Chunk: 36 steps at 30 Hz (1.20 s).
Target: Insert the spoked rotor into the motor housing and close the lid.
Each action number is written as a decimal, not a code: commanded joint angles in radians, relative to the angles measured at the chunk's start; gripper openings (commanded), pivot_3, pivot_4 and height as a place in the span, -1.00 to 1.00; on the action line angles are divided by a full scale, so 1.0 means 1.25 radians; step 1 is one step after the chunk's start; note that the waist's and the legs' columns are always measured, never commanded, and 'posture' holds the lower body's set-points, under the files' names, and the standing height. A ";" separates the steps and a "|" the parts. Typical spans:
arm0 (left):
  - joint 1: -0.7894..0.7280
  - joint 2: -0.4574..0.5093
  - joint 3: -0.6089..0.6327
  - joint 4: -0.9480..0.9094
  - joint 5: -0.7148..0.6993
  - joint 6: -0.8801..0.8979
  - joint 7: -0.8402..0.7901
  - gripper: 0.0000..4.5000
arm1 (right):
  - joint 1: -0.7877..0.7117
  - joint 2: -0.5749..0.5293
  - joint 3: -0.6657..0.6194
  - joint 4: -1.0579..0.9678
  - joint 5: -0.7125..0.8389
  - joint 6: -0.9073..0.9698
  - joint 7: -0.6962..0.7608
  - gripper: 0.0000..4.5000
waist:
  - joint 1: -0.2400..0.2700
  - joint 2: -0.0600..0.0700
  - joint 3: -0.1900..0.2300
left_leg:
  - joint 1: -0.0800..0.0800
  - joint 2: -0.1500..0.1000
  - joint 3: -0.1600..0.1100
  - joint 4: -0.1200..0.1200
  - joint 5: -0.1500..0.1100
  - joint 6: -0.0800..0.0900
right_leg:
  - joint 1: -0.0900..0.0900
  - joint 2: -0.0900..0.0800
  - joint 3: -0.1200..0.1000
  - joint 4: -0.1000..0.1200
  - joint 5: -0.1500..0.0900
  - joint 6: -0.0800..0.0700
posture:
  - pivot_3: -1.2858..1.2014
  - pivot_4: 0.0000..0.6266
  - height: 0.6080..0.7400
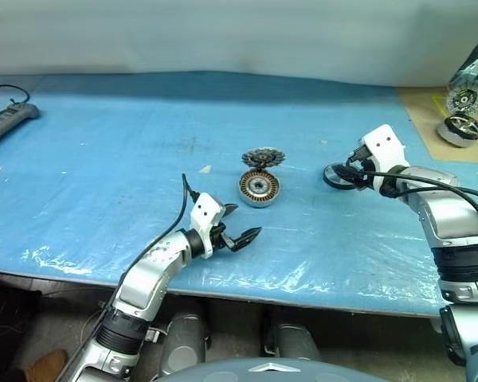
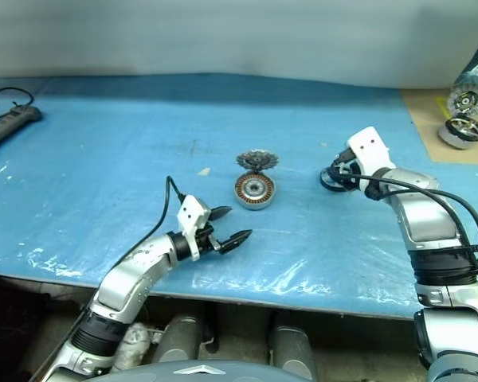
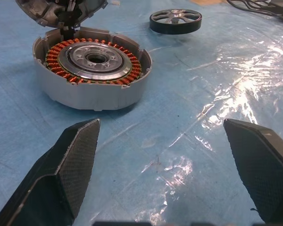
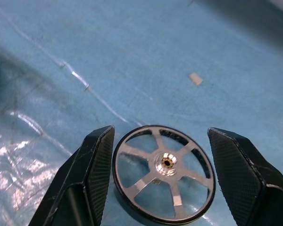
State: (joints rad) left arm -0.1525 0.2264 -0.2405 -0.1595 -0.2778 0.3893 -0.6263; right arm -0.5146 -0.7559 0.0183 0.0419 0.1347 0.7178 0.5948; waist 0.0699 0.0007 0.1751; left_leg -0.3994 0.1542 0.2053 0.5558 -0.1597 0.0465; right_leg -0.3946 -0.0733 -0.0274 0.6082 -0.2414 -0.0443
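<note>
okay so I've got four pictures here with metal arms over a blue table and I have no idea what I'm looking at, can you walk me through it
This is a two-armed humanoid robot at a table covered in blue plastic sheeting. The two wide pictures come from cameras in its head, looking down over its arms. The two close-ups come from cameras on its wrists, looking out between each gripper's two black fingers.

In the middle sits the motor housing, a round shell with copper coils inside. Its lid, a toothed grey disc, stands tipped up behind it. To the right lies the spoked rotor, a small dark-rimmed wheel with silver spokes.

The left gripper is open, near the housing, holding nothing. The right gripper is open with the rotor lying between its fingers, which do not look closed on it. More parts sit at the far right.
</note>
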 commanded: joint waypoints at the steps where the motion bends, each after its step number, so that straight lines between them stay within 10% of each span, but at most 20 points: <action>1: -0.003 -0.004 -0.005 -0.010 0.005 -0.020 -0.001 1.00 | -0.043 -0.022 0.021 0.046 -0.046 -0.016 0.004 0.50 | 0.000 0.000 0.000 | 0.000 0.000 0.000 0.001 0.000 0.000 | 0.000 0.000 0.000 0.000 0.000 0.000 | 0.03 -0.52 1.00; 36: 0.009 0.007 -0.017 -0.023 0.024 -0.025 -0.014 1.00 | -0.012 0.028 0.049 0.109 -0.088 -0.010 0.049 0.34 | 0.000 0.001 0.000 | -0.001 0.001 0.000 0.007 -0.002 0.002 | 0.000 0.000 0.000 0.005 0.000 0.000 | 0.03 -0.52 1.00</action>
State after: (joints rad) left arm -0.1365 0.2327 -0.2544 -0.1615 -0.2480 0.3788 -0.6338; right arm -0.5432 -0.7223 0.0857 0.2079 0.0178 0.6994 0.6423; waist 0.0702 0.0014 0.1752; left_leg -0.4008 0.1555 0.2052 0.5646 -0.1617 0.0495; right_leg -0.3947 -0.0734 -0.0273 0.6144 -0.2413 -0.0445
